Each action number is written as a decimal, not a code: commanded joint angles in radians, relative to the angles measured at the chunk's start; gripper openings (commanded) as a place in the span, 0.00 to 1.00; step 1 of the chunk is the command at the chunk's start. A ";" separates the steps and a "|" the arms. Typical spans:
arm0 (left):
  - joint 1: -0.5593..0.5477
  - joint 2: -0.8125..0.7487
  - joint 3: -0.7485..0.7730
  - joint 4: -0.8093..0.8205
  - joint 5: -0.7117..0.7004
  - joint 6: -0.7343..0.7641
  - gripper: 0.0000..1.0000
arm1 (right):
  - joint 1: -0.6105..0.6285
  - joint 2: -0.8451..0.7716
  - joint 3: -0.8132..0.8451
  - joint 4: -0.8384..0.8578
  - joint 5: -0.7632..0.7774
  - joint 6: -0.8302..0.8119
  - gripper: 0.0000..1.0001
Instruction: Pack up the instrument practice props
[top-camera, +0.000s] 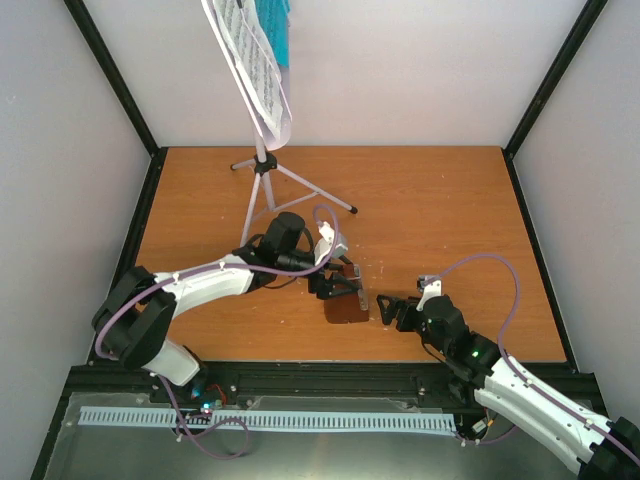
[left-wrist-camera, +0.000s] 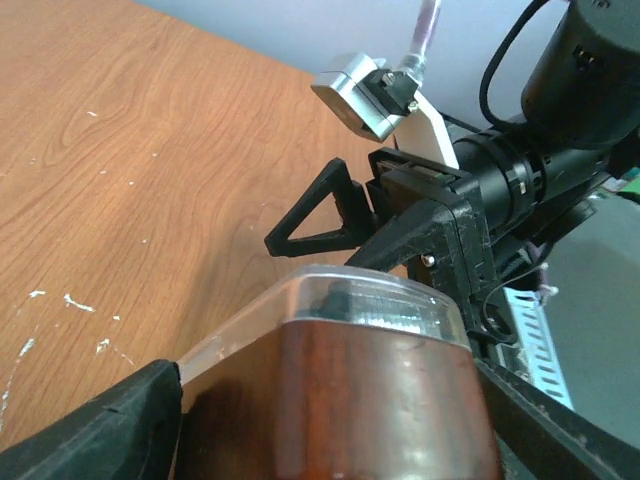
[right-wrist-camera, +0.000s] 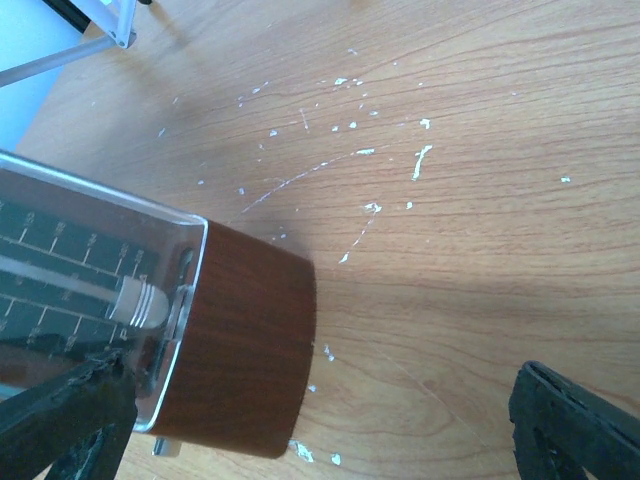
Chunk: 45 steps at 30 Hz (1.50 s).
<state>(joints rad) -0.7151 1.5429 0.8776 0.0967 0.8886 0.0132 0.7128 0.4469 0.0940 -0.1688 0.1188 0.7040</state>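
The brown metronome (top-camera: 346, 308) with its clear cover lies near the table's front middle. My left gripper (top-camera: 338, 285) is shut on it. In the left wrist view the metronome (left-wrist-camera: 370, 400) fills the space between my left gripper's (left-wrist-camera: 325, 372) fingers. My right gripper (top-camera: 392, 308) is open just right of it, and the metronome (right-wrist-camera: 240, 340) sits by the left finger of that gripper (right-wrist-camera: 320, 400). The silver tripod music stand (top-camera: 262, 170) stands at the back left and holds white sheet music (top-camera: 255, 60) and a teal booklet (top-camera: 280, 30).
The wooden table (top-camera: 450, 220) is enclosed by white walls with black corner posts. A tripod leg (top-camera: 320, 195) reaches toward the left arm, and one leg shows in the right wrist view (right-wrist-camera: 60, 55). A white cable tray (top-camera: 260, 420) runs along the front.
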 joint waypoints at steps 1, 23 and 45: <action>-0.076 -0.085 -0.077 0.059 -0.196 -0.009 0.79 | -0.009 0.003 -0.008 -0.007 0.007 0.015 1.00; -0.141 -0.156 -0.147 0.115 -0.635 -0.404 0.50 | -0.010 0.015 0.183 -0.148 -0.058 -0.141 1.00; -0.043 -0.045 -0.026 0.020 -0.577 -0.559 0.50 | 0.306 0.503 0.327 0.047 0.153 -0.170 0.96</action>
<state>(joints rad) -0.7639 1.4803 0.8223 0.1650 0.3016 -0.5140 1.0000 0.9089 0.3901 -0.1963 0.1978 0.5438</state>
